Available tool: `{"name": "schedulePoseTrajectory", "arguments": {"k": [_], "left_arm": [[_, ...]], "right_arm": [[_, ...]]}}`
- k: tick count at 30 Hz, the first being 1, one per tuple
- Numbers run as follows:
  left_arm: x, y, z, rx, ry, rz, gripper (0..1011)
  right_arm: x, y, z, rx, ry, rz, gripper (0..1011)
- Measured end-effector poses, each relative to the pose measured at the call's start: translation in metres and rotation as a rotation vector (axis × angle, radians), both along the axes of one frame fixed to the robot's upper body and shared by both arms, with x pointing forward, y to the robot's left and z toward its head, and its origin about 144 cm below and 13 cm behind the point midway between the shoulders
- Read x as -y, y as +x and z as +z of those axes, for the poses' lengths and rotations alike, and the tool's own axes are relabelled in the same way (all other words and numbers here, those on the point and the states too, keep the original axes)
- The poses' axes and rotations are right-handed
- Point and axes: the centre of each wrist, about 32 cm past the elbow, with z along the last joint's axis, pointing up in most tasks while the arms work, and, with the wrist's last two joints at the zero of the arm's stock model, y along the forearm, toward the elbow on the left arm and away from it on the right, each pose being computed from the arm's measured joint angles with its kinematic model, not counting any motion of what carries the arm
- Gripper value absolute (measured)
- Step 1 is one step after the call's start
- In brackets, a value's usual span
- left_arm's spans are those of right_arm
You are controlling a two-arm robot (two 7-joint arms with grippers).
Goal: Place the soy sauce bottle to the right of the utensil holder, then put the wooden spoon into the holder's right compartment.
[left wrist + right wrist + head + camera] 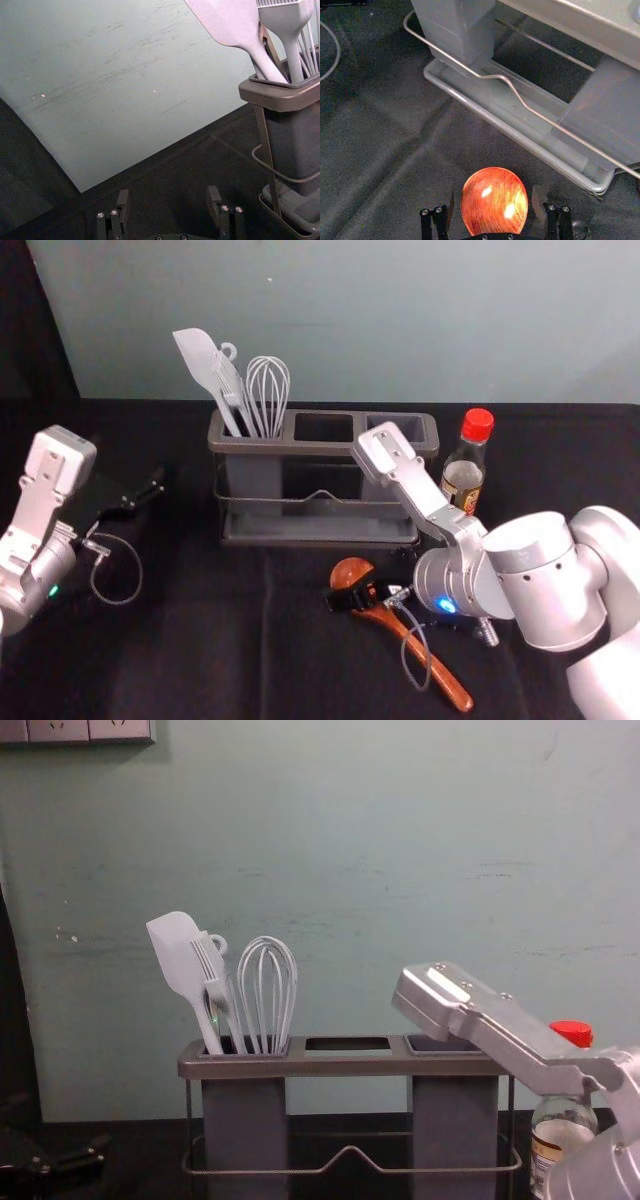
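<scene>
Head view: the right hand is wide open around the wooden spoon, in front of the holder. The sauce bottle stands just right of the holder. Off left, the left hand is wide open.

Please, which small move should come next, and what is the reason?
Probably, the right hand should close on the wooden spoon, which lies between its open fingers; the soy sauce bottle already stands right of the utensil holder.

Left hand idle at left, fingers spread; right hand low, right of centre, fingers apart.
</scene>
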Motion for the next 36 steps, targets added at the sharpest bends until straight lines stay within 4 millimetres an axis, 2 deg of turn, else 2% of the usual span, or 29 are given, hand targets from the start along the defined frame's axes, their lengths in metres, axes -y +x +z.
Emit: {"name": "schedulePoseTrajectory", "arguments": {"k": [32,36], "left_arm": [[0.0,0.0,0.0,0.0,0.0,0.0,1000],[0.0,0.0,0.0,0.0,0.0,0.0,1000]], "right_arm": [[-0.0062,0.0054,-0.009,-0.04,-0.036,0.007,1002],[-0.0053,0.0049,-0.0098,-0.039,-0.031,0.001,934]]}}
